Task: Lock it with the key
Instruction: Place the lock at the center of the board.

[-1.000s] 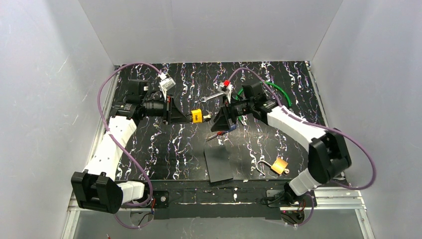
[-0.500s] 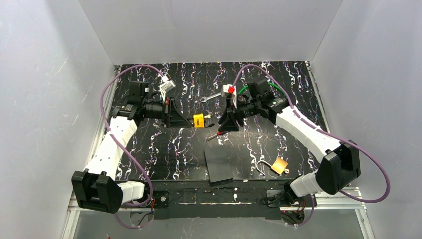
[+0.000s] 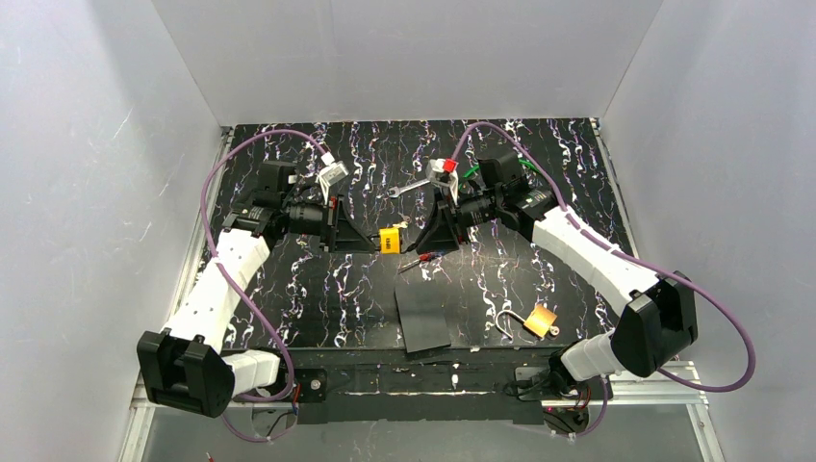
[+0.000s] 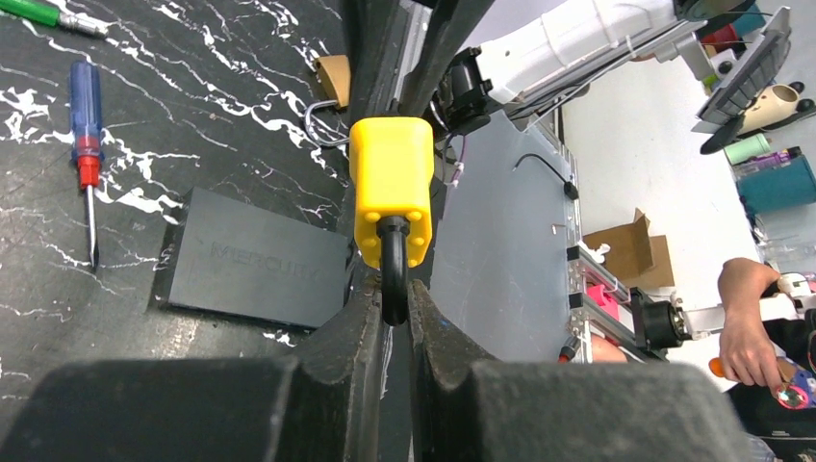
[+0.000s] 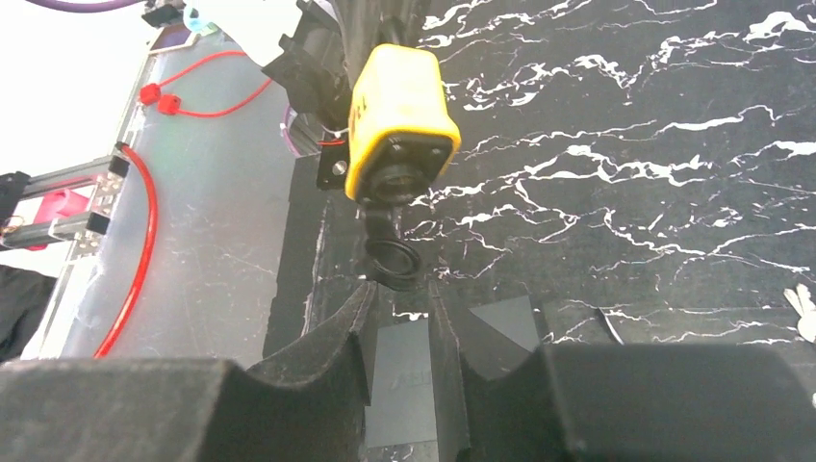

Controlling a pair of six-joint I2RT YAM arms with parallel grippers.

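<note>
The yellow padlock (image 4: 390,188) has dipped toward the right gripper (image 5: 396,294), its fingers narrowly parted just short of the key (image 5: 392,258). The left gripper (image 4: 390,289) pinches the shackle (image 4: 393,274).

Flat dark-grey box (image 3: 423,318) lies on the black marbled tabletop (image 3: 289,289), a red-and-blue-handled screwdriver (image 4: 87,154) just beside it and a brass padlock (image 3: 542,320), shackle open, nearby.

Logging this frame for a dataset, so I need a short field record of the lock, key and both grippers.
yellow padlock: held by its black shackle
left gripper: shut on the shackle
key: in the padlock's keyhole
right gripper: open, tips just short of the key
elsewhere: brass padlock, red-and-blue screwdriver, black box
</note>
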